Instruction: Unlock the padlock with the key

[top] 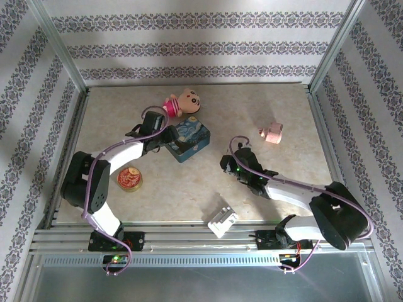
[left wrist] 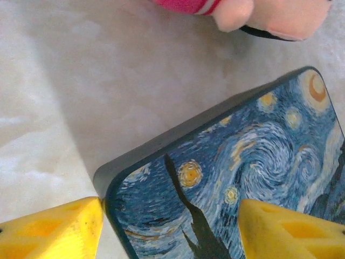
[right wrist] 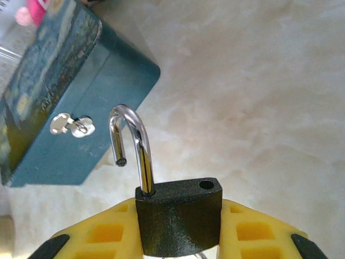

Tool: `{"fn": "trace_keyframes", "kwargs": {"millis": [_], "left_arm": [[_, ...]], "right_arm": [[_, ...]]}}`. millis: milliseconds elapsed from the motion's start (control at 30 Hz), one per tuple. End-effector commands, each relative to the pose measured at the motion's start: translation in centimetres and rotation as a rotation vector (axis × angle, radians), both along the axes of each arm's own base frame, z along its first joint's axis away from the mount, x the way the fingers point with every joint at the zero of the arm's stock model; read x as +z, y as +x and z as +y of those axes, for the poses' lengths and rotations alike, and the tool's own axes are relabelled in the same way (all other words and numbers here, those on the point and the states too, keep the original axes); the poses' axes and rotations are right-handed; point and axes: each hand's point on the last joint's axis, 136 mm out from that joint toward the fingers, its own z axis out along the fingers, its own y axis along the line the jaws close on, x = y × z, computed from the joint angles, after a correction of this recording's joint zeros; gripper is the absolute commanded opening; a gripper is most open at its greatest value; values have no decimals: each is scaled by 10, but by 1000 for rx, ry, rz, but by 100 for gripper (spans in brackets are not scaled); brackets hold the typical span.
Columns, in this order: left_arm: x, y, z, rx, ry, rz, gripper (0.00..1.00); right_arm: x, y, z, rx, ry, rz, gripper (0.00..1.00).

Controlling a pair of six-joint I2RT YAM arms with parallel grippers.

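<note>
The padlock [right wrist: 180,216], dark-bodied, stands upright between the yellow fingers of my right gripper [right wrist: 180,229], which is shut on its body. Its silvery shackle [right wrist: 135,145] is sprung out of one hole and swung toward the blue painted tin [right wrist: 81,108]. The key is hidden. In the top view my right gripper [top: 230,165] sits mid-table, to the right of the tin [top: 187,139]. My left gripper [left wrist: 170,229] is open and straddles a corner of the tin's lid [left wrist: 232,167]; one yellow finger [left wrist: 59,229] is just outside that corner and the other is above the lid.
A pink doll [top: 181,102] lies behind the tin. A pink toy piece [top: 272,133] sits at the right. A small round red tin [top: 130,179] is near the left arm, and a white plastic block [top: 222,221] lies at the front edge. A silvery fitting [right wrist: 70,125] is on the tin's side.
</note>
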Motion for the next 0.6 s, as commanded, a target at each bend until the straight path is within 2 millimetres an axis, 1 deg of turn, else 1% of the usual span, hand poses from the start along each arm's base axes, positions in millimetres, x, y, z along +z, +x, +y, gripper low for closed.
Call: {"fn": "trace_keyframes", "kwargs": {"millis": [0,133,400,500,567], "left_arm": [[8,18,-17,-33,-88,-23,63],[6,30,-27,-58,-107,-17,62],[20,58,-44,-106,-150,-58,62],[22,63,-46,-105,-162,-58,63],[25,62,-45,-100,-167,-57,64]], "right_arm": [[-3,-11,-13,16,-107,20,0],[-2,-18,-17,29,-131,31,0],[-7,-32,-18,96,-208,95,0],[-8,-34,-18,119,-241,120,0],[-8,-36,-19,128,-257,135,0]]}}
